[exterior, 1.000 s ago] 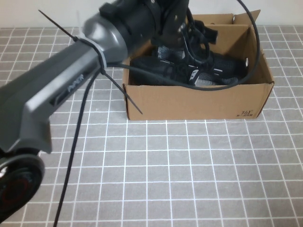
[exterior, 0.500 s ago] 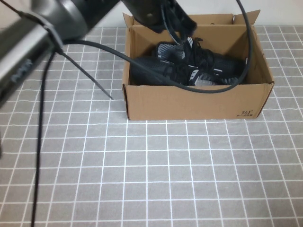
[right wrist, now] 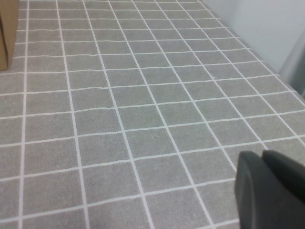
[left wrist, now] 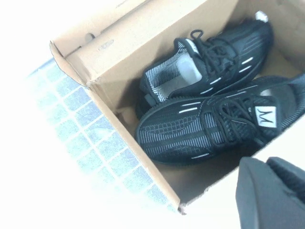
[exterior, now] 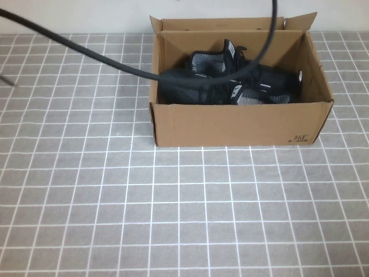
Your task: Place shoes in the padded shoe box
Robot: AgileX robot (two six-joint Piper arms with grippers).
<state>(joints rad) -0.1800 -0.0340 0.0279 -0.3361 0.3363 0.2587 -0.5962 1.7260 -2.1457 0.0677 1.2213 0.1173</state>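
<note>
The brown cardboard shoe box (exterior: 230, 124) stands at the back of the table, flaps upright, with a small black mark (exterior: 300, 139) at its front right corner. Both black sneakers lie side by side inside it: one near the front wall (exterior: 196, 89), one behind it (exterior: 216, 60). The left wrist view looks down on the box (left wrist: 119, 136) and both shoes (left wrist: 209, 119) (left wrist: 214, 57). My left gripper (left wrist: 269, 191) is above and outside the box's edge, shut and empty. My right gripper (right wrist: 269, 186) hangs shut and empty over bare tiles. Neither gripper shows in the high view.
A black cable (exterior: 86, 52) arcs across the high view from the far left over the box. The table is a grey cloth with a white grid (exterior: 173, 219). A corner of the box (right wrist: 7, 33) shows in the right wrist view.
My left arm, which reached over the box and covered much of the high view, has pulled up and away to the left and out of that view. Both shoes stay in the box.
</note>
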